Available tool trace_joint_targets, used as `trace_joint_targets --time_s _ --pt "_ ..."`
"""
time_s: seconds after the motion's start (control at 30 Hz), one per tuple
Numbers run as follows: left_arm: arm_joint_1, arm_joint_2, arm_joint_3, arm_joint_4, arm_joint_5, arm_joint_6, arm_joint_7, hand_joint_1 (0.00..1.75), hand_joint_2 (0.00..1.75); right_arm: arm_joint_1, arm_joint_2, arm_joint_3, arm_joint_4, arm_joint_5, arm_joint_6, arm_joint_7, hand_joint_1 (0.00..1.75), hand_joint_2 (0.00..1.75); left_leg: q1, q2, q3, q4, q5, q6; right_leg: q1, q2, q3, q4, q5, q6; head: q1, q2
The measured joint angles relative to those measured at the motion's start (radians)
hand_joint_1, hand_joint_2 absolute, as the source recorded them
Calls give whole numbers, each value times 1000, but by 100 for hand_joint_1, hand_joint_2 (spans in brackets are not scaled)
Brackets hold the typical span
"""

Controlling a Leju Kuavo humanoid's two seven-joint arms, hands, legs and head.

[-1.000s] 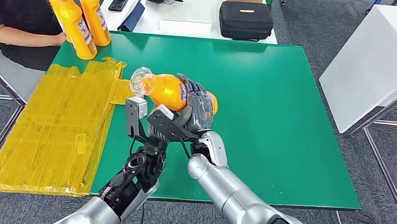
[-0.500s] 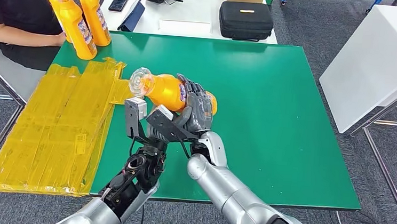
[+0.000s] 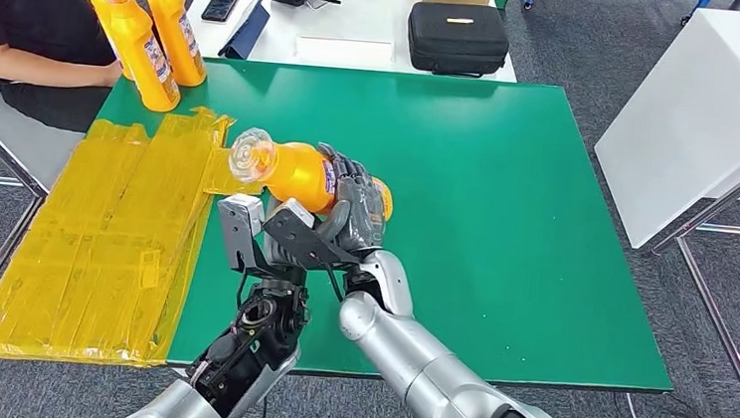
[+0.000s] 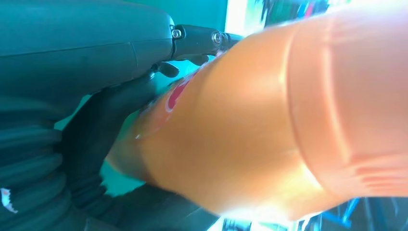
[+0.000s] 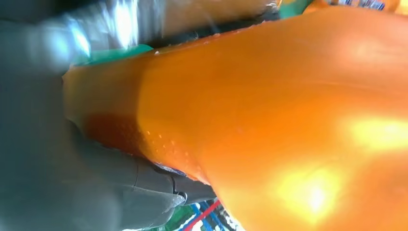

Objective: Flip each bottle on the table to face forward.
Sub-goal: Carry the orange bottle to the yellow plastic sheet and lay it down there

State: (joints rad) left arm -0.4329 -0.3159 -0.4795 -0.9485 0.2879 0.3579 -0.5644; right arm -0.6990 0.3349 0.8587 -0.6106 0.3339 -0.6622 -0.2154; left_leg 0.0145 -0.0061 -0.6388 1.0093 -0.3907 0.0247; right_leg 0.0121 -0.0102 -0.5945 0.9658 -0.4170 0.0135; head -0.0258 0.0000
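An orange bottle [image 3: 294,171] with a clear cap lies on its side in the air above the green table [image 3: 526,201], cap pointing left. My right hand [image 3: 354,213] wraps its fingers over the bottle's base end. My left hand [image 3: 294,238] sits under the bottle's middle, partly hidden by its wrist mount. In the left wrist view the bottle [image 4: 269,125] lies against dark fingers [image 4: 96,139] near its red label. In the right wrist view the bottle [image 5: 288,120] presses against the grey thumb [image 5: 72,183]. Three more orange bottles [image 3: 144,47] stand upright at the back left corner.
Yellow plastic sheets [image 3: 104,238] cover the table's left side. A person in black [image 3: 22,12] sits at the far left, beside the upright bottles. Beyond the green table a white table carries a black case [image 3: 457,36]. Another white table [image 3: 703,106] stands at the right.
Both hands and the bottle have shifted a little to the left.
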Motion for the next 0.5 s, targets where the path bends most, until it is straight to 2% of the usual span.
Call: trace_joint_targets --time_s 0.23,0.5 --pt "24 1 18 -34 -41 87 -38 0 175 20 7 62 -3 -33 1 9 175 175 0 0 0 0 0 0 0 0 0 0 0 0 0 0" --pt "49 6 26 -50 -46 100 -46 0 175 23 3 130 -3 -45 -3 23 175 175 0 0 0 0 0 0 -1 0 0 0 0 0 0 0"
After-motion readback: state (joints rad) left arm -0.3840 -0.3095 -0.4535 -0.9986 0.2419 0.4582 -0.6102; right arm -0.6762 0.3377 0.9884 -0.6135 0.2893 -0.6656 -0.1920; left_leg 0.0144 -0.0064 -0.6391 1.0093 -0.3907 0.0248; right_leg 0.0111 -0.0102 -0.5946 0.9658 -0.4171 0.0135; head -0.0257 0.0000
